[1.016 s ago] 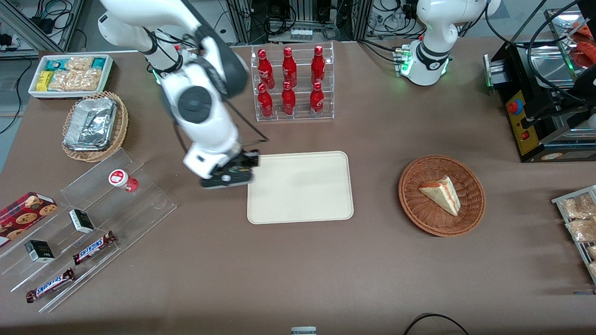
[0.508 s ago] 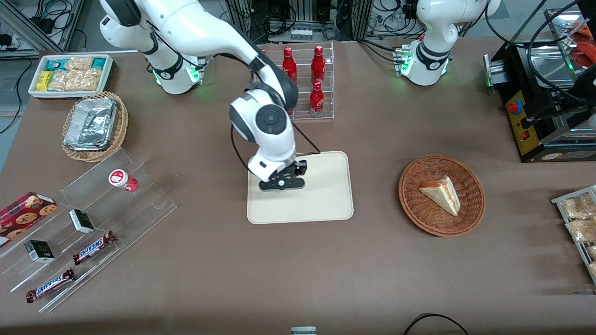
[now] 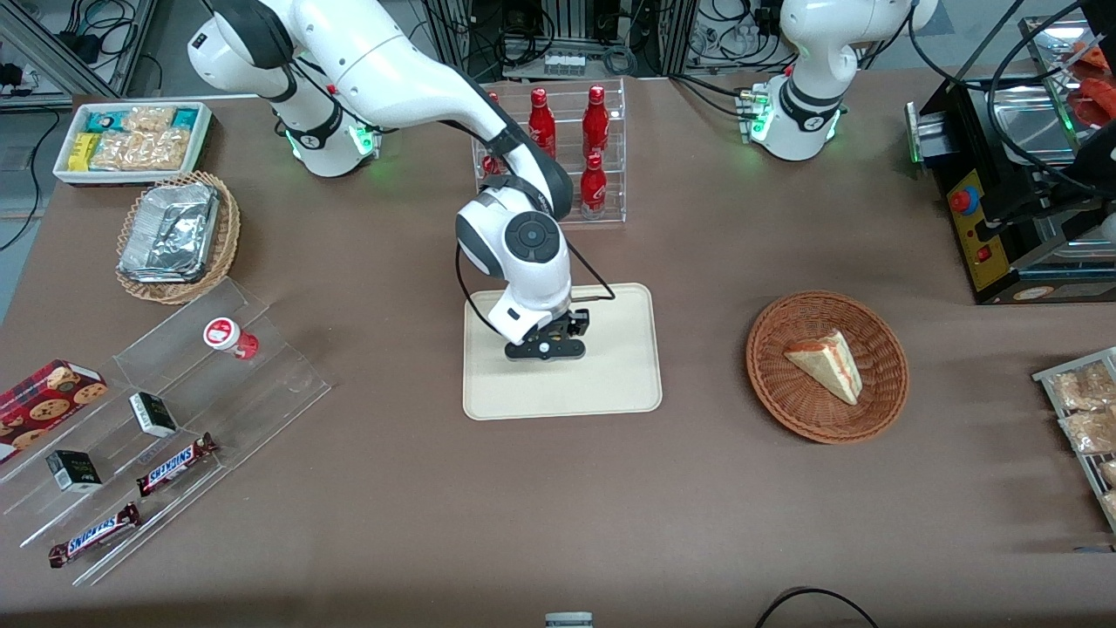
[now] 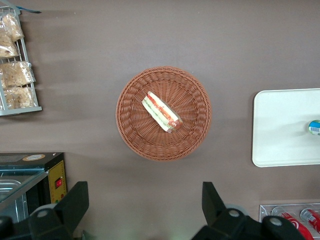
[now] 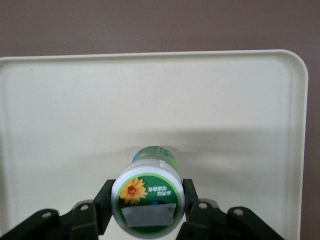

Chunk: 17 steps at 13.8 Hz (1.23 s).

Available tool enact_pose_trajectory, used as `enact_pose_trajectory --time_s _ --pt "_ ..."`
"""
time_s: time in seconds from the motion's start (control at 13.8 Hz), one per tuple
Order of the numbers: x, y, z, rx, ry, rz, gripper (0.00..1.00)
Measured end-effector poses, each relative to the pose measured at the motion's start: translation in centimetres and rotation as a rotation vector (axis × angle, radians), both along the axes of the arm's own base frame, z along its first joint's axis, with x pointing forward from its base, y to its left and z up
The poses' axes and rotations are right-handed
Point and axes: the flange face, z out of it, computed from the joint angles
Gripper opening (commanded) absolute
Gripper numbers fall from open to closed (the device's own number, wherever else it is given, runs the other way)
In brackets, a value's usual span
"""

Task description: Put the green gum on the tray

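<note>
My right gripper is shut on the green gum, a small green container whose white lid carries a flower label. Black fingers press on both sides of the lid. The gum hangs over the cream tray and casts a shadow on it; I cannot tell whether it touches. In the front view the gripper is over the middle of the tray, and the hand hides the gum. The left wrist view shows the gum above the tray.
A clear rack of red bottles stands farther from the front camera than the tray. A wicker basket with a sandwich lies toward the parked arm's end. A red-lidded container on a clear stepped stand and a foil tray lie toward the working arm's end.
The right arm has swung from just outside the tray's edge at the working arm's end to over the tray's middle, carrying the gum. It has slowed in the last half second.
</note>
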Motion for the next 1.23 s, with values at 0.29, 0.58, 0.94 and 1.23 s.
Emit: enact_pose_trajectory --time_s 0.29,0.58,0.94,1.23 --pt "-1.0 0.9 -0.8 -0.005 0.004 0.01 0.0" --pt "-1.8 1.6 -1.8 -0.014 0.011 0.023 0.89" --pt "-1.2 1.3 -1.7 -0.013 0.001 0.014 1.0" --pt "1.6 -0.4 3.2 0.017 -0.035 -0.03 1.0"
